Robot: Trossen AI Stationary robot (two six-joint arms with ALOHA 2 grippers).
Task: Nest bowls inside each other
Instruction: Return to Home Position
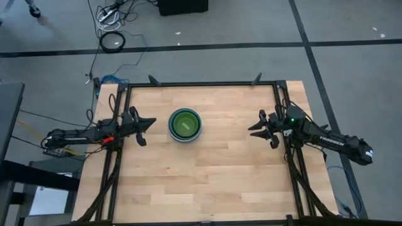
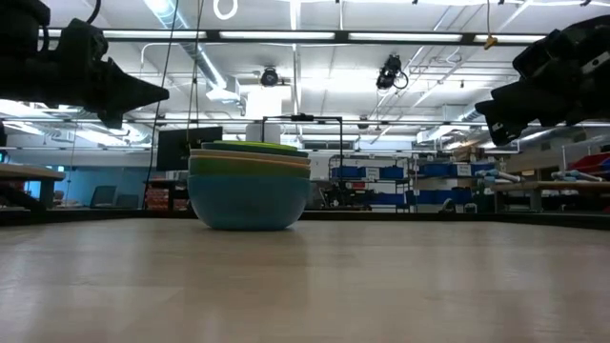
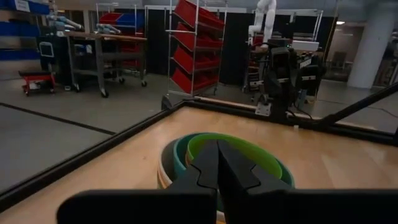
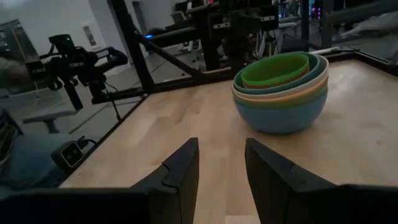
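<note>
High view: showing bowls [image 1: 184, 125] nested in one stack near table [image 1: 207, 182] middle, left gripper [image 1: 146, 129] near left edge, right gripper [image 1: 257, 129] near right edge. Low view: showing both hanging above table. Left wrist: showing fingers [image 3: 205, 169] closed together, gripping nothing. Right wrist: showing fingers [image 4: 181, 168] parted, gripping nothing.

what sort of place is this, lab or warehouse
Probably a robotics lab in an industrial hall: tall racks of red plastic bins, long ceiling strip lights, and a black-framed wooden table.

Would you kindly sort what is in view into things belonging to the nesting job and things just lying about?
Job: bowls, nested mid-table; left end effector; right end effector.
Lying about: cable coil on the floor; red racks beyond the table.
</note>
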